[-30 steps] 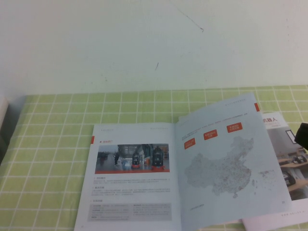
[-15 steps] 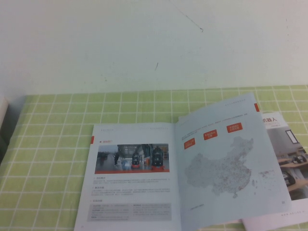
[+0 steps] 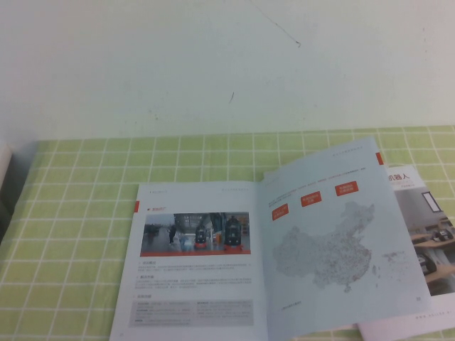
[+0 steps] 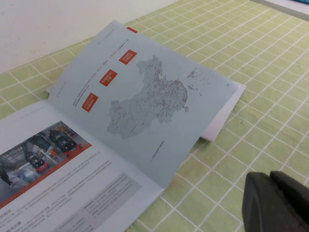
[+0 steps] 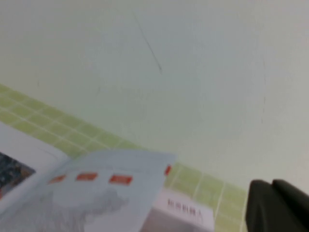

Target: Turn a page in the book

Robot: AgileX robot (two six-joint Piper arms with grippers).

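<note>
The surface is covered by a green cloth with a grid of pale lines, and behind it stands a plain white wall with a few thin dark marks.

The book lies open on the near middle part of the surface, with its lower edge going out of the high view. The page lies flat on the left side of the spread. It shows a small red tab at its outer edge, a wide photo in a red band with dark machines, and below it some blocks of small Chinese text and a grey box; the text is too small to read. The right-hand page carries a grey dotted map and three red labels above it, whose writing I cannot read. This page is not flat: its outer edge is raised a little over the thing beside it.

Under that raised edge lies the other booklet, partly covered by the book. Its cover shows an office photo and large Chinese characters at the top; only the last ones, "机器人", are seen.

The left end effector shows only in the left wrist view, as a dark shape over the cloth beside the book's map page, touching nothing; its fingers seem together. The right end effector shows only in the right wrist view, lifted, with the wall behind; its fingers also seem together, holding nothing.
</note>
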